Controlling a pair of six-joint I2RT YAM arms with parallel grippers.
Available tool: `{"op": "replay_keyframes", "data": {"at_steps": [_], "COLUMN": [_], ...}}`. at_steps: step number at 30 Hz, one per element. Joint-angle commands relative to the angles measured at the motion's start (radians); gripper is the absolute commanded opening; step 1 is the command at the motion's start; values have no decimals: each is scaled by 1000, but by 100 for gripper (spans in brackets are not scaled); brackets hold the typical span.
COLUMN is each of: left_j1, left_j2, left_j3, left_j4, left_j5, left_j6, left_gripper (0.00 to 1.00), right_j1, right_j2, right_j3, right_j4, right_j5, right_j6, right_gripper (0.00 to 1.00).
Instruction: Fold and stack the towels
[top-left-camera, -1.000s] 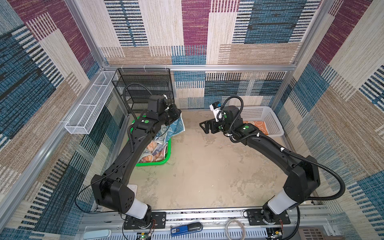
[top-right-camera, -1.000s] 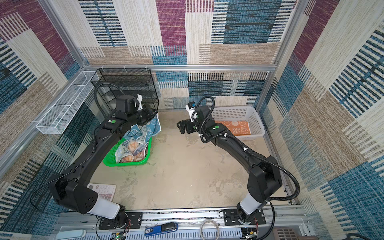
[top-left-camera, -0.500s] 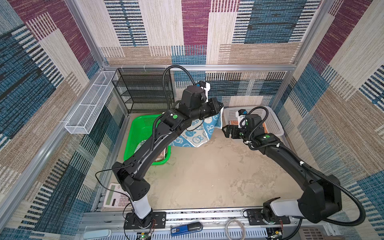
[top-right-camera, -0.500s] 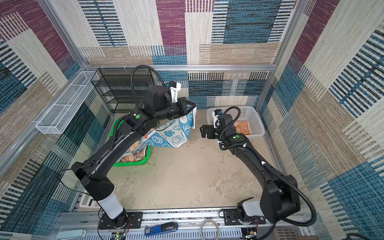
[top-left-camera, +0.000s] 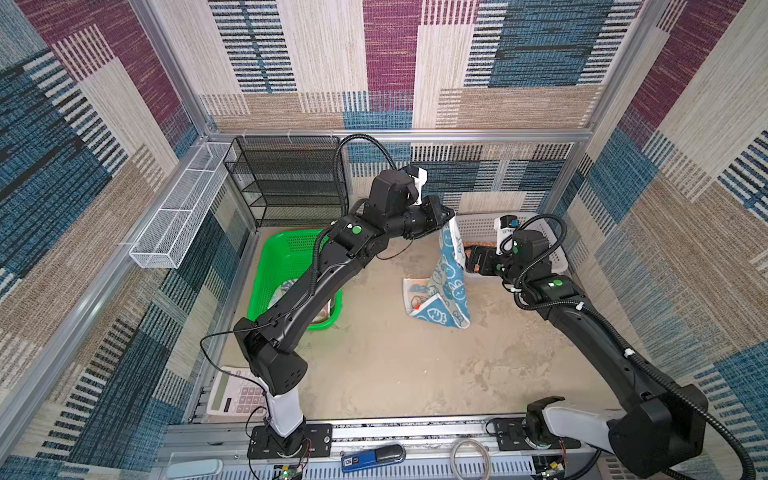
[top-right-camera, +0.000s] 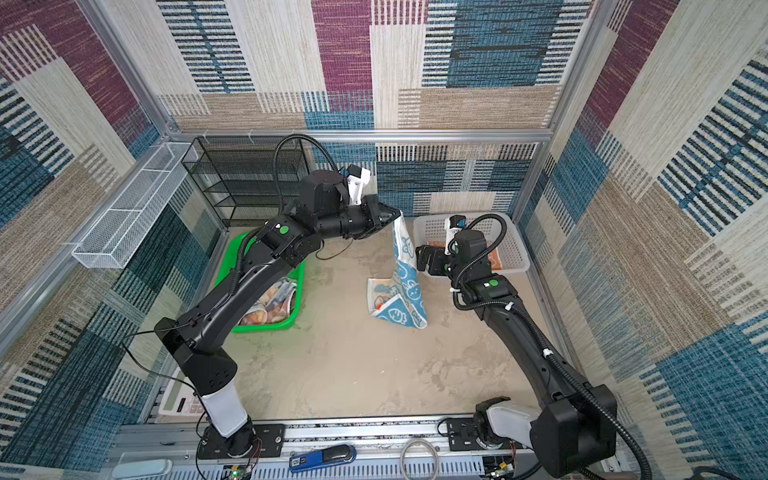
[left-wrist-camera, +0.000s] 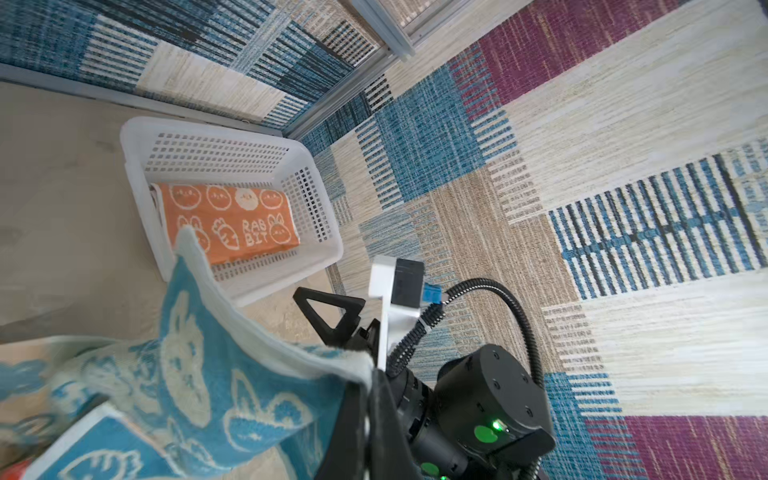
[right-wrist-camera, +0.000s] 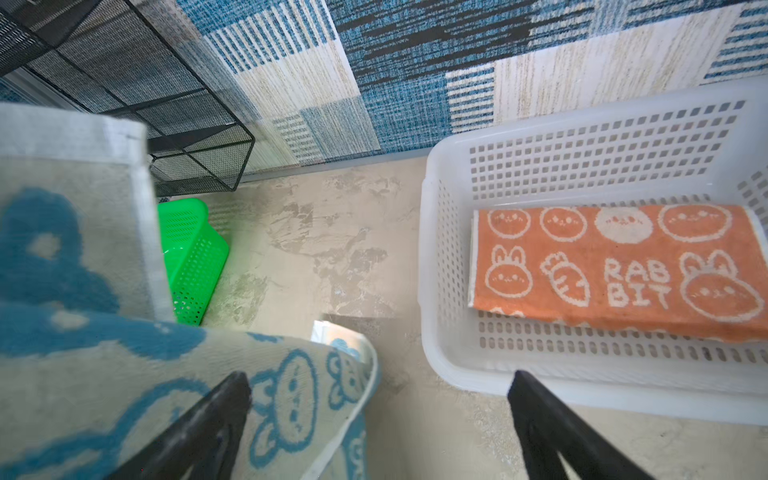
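Beside the white basket (right-wrist-camera: 582, 166) (orange towel (right-wrist-camera: 615, 266) inside) hangs a blue towel (top-left-camera: 449, 274).

You're seeing hanging towel (top-left-camera: 451, 286) trailing onto the table (top-left-camera: 395, 374) mid-rear | folded towel (right-wrist-camera: 615, 270) lying in the right basket (right-wrist-camera: 440, 266), just right of it | left basket (top-left-camera: 286, 249) sitting before the mesh rack (top-left-camera: 291, 183), well apart.

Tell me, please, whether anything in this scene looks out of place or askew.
The blue towel is the odd one: it hangs by one corner from the fingers of the left gripper, and its lower end lies rumpled on the table. The orange towel lies neatly folded in the white basket.
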Motion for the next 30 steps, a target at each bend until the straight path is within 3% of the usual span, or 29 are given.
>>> {"op": "replay_keyframes", "data": {"at_steps": [1,6,12,18,23,30], "left_j1": [46,148,236,292,293,293], "left_j2": [-19,-94,-46,78,112,112], "left_j3": [-135,-509,-733,-775,-733,-726], "left_j4": [-70,-2,113,256,262,243], "left_j5": [-48,-89,-12,138,134,101], "left_j6": [3,7,-44,-173,-196,-200], "left_gripper": [0,0,0,0,0,0], "right_j1": [-1,23,200,326,375,463], "right_j2": [1,-3,94,160,169,234], "right_j3": [-23,-93,-127,-238,-301,-344], "right_j4": [51,110,172,352,445,576], "right_j5": [-52,-134,-99,-103,-120,-25], "right_j6": [-4,-20,-82,-104,-110,-52], "right_gripper": [99,99,99,99,99,93]}}
